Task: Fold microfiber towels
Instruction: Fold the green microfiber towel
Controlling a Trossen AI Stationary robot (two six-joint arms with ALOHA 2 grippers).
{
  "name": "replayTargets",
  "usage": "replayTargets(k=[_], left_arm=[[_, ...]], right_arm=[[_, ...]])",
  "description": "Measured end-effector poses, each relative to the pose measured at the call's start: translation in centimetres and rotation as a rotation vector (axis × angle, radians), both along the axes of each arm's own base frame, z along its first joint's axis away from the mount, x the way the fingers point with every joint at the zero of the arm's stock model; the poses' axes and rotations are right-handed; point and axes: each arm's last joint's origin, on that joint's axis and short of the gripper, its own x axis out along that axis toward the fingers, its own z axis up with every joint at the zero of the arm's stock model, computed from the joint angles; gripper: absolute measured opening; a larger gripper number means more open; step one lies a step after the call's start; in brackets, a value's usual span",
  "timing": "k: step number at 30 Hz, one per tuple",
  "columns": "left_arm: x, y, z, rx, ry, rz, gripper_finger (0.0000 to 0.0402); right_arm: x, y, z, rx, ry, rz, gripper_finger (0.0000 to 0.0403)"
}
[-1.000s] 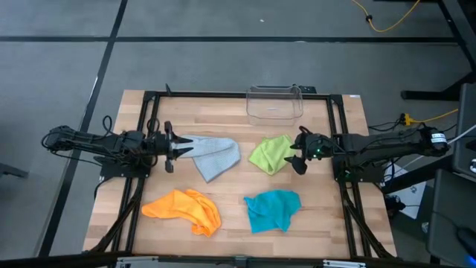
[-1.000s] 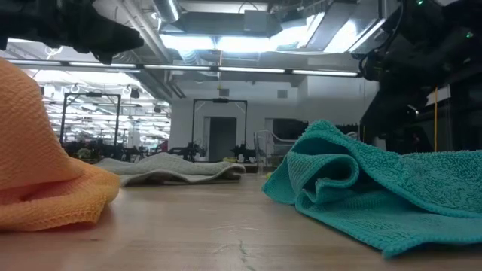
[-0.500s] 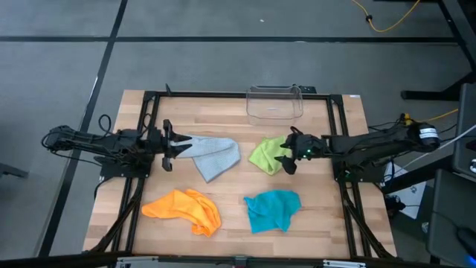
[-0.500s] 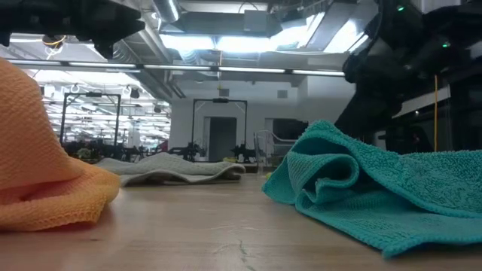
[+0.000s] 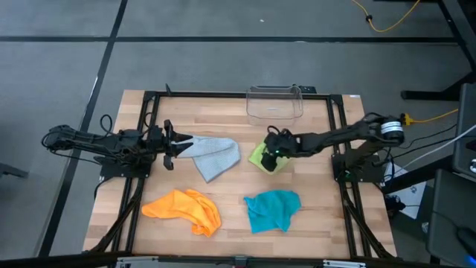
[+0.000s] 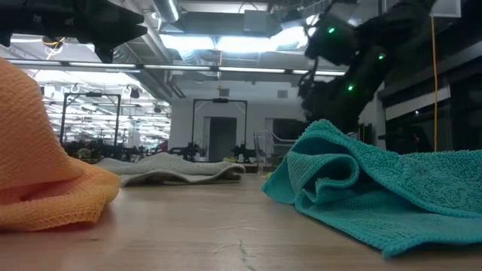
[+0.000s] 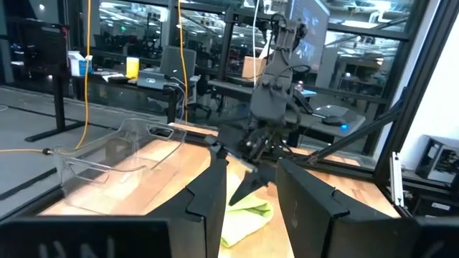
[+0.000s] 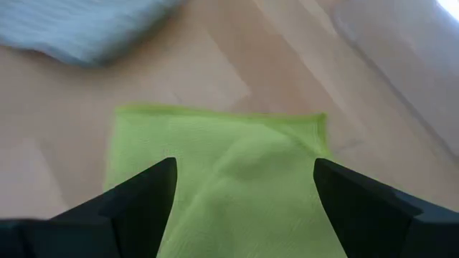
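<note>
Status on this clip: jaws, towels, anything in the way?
Right gripper open over lime green towel, nothing held. Left gripper high above grey-blue towel edge, nothing held. Orange towel and teal towel untouched, crumpled. Nothing blocking.

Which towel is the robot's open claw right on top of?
The lime green towel. The right gripper hangs open over it; the orange and teal ones lie alone.

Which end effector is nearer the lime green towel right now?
The right one. The right end effector hangs open directly over the lime green towel, fingers straddling it. The left end effector is across the table, high above the grey-blue towel.
</note>
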Motion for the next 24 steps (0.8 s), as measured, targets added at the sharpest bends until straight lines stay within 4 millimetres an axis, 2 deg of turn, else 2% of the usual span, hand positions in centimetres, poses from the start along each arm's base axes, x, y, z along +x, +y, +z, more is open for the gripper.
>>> replayTargets(k=[5,13,16,24], left_arm=[[0.0,0.0,0.0,0.004,0.001,0.001,0.0115],[0.0,0.0,0.0,0.004,0.001,0.001,0.0115],[0.0,0.0,0.0,0.004,0.001,0.001,0.0115],[0.0,0.0,0.0,0.004,0.002,0.001,0.0115]], right_arm=[[1.3,-0.1,-1.1,0.007,0.057,-0.021,0.0330],[2.5,-0.1,-0.8,0.007,0.039,-0.021,0.0325],[2.3,-0.1,-0.8,0.010,0.054,-0.025,0.0297],[2.0,-0.2,-1.0,-0.020,0.087,-0.053,0.0189]])
